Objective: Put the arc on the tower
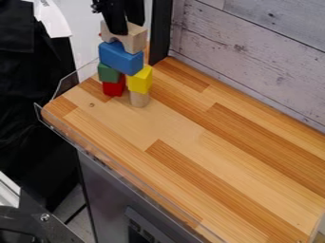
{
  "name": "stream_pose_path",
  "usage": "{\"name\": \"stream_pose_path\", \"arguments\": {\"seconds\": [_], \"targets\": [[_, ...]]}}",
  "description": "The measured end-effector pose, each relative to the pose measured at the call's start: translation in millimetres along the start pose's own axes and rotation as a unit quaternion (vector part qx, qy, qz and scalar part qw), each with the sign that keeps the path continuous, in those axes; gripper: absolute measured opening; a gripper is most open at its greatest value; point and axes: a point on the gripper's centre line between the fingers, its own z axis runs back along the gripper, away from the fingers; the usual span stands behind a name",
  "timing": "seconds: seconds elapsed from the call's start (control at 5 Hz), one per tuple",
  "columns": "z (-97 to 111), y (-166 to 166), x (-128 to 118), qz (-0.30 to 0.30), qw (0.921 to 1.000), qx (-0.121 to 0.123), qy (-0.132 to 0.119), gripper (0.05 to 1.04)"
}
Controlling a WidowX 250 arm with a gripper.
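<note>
- Well, the gripper (127, 28) pinched the arc (136, 39) between its two jaws, one against each long side, set apart by about the arc's thickness.
- The arc sat at the top of the tower, above the blue block (120, 58).
- The blue block bridged the green block (109, 72) and the yellow block (139, 80).
- Beneath those stood the red block (114, 88) and a plain wooden block (139, 98).
- A clear rim (82, 144) edged the wooden counter (158, 123), with the tower inside.

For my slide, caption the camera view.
Pincer at the arc, atop a tower of blocks near the wooden counter's corner.
</note>
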Motion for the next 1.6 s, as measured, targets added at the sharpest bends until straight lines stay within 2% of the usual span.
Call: {"name": "stream_pose_path", "arguments": {"seconds": [0.2,0.4,0.6,0.8,1.0,1.2,1.4,1.6], "targets": [[4,1,-2,-0.012,0.9999,0.005,0.003,0.894],[11,-1,-1,-0.023,0.9997,0.000,0.003,1.007],[27,-8,-2,-0.048,0.9987,-0.008,-0.014,1.000],[46,-22,-6,-0.104,0.9928,0.014,-0.057,1.000],[53,-34,-40,-0.225,0.9651,0.064,-0.117,1.000],[22,-33,-74,-0.345,0.9279,0.087,-0.112,1.000],[12,-13,-93,-0.464,0.8778,0.074,-0.091,1.000],[-1,-3,-94,-0.521,0.8481,0.074,-0.062,1.000]]}}
